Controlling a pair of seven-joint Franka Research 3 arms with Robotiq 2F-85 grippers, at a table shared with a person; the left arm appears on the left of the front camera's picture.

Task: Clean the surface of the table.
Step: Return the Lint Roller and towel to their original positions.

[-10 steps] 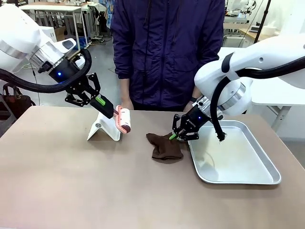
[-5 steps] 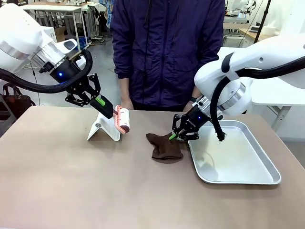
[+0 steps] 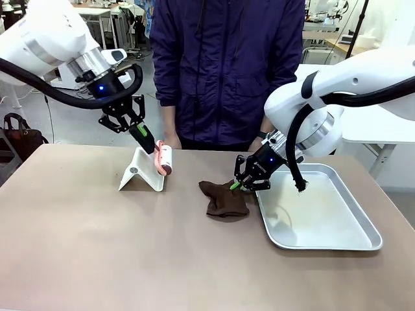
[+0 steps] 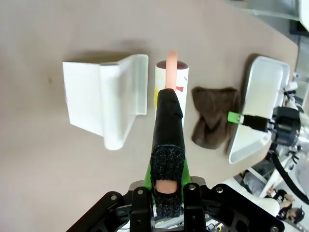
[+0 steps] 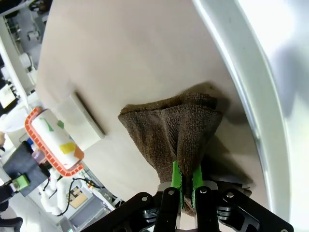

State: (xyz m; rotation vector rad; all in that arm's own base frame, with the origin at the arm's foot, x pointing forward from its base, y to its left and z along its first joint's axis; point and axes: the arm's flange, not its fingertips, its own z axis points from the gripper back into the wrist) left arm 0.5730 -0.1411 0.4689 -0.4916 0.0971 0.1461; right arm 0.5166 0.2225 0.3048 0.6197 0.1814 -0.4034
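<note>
While nothing has yet been wiped, you have both tools in hand over the table (image 3: 97,246), whose wide taupe top runs bare from your near edge out to the work. Nearest on your right sits the silver tray (image 3: 363,227), and just beside its left rim lies the brown cloth (image 3: 224,199), bunched on the tabletop. Your right gripper (image 3: 241,183) is clamped on the cloth's edge next to the tray; the right wrist view makes this plain, with the green fingers (image 5: 178,175) pinched tight on a fold and the fabric fanning out from them. Farther back on your left, the left gripper (image 3: 148,144) is closed on the orange handle of a lint roller (image 3: 165,159), held above the table beside a white plastic stand (image 3: 139,173). The left wrist view adds what the front camera hides: the handle runs straight between the pads (image 4: 168,166), and the roller (image 4: 172,89) hangs next to the stand (image 4: 104,104), apart from it. I judge the step to be the start of cleaning proper. Your next move calls for lowering the roller flat onto open tabletop, or dragging the cloth away from the tray rim, with steady downward pressure. A person (image 3: 227,71) stands at the far edge, close behind the roller, so keep strokes short there.
</note>
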